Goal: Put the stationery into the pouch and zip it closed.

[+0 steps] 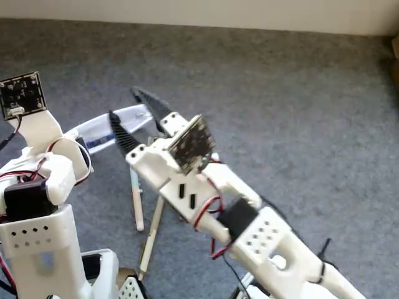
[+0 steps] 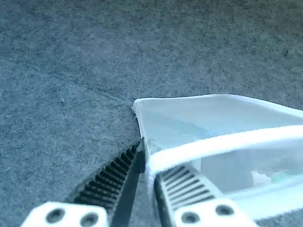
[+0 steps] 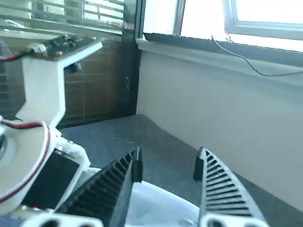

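A white mesh pouch [image 1: 115, 128] lies on the grey carpet, its rim lifted at one end. In the left wrist view my left gripper [image 2: 147, 163] is shut on the pouch [image 2: 213, 123] at its rim near a corner. My right gripper [image 1: 134, 118] hangs open just above the pouch's other end, one black finger on each side, nothing held. The right wrist view has the right gripper [image 3: 165, 165] with its jaws partly open over the white pouch [image 3: 156, 208]. A white pen [image 1: 136, 198] and a beige pen [image 1: 151, 233] lie on the carpet nearer the arm bases.
The left arm's body [image 1: 43, 180] stands at the near left, close beside the pouch. The right arm [image 1: 249, 230] stretches in from the lower right, above the two stationery pieces. Open carpet [image 1: 293, 106] lies to the right and beyond, up to a wall [image 1: 218, 12].
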{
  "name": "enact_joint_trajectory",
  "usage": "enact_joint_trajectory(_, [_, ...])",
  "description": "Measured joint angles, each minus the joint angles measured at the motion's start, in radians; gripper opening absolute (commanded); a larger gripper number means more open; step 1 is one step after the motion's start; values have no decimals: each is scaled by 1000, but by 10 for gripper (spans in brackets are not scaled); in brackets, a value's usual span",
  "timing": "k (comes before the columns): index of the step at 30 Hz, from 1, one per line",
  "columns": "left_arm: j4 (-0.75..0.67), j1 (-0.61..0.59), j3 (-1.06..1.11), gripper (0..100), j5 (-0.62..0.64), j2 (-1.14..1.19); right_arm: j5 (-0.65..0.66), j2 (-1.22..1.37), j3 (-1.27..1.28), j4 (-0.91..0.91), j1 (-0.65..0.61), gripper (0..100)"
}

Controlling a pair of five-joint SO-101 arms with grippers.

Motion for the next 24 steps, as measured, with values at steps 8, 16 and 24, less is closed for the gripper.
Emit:
enact_joint_trajectory(8, [0, 0, 0, 7, 0, 0, -149, -75, -95, 618, 101, 179])
enact_joint_trajectory(16, [0, 0, 0, 7, 0, 0, -459, -23, -52, 893, 123, 179])
enact_joint_trajectory(24, [0, 0, 0, 7, 0, 0, -471, 273, 34, 884, 123, 181])
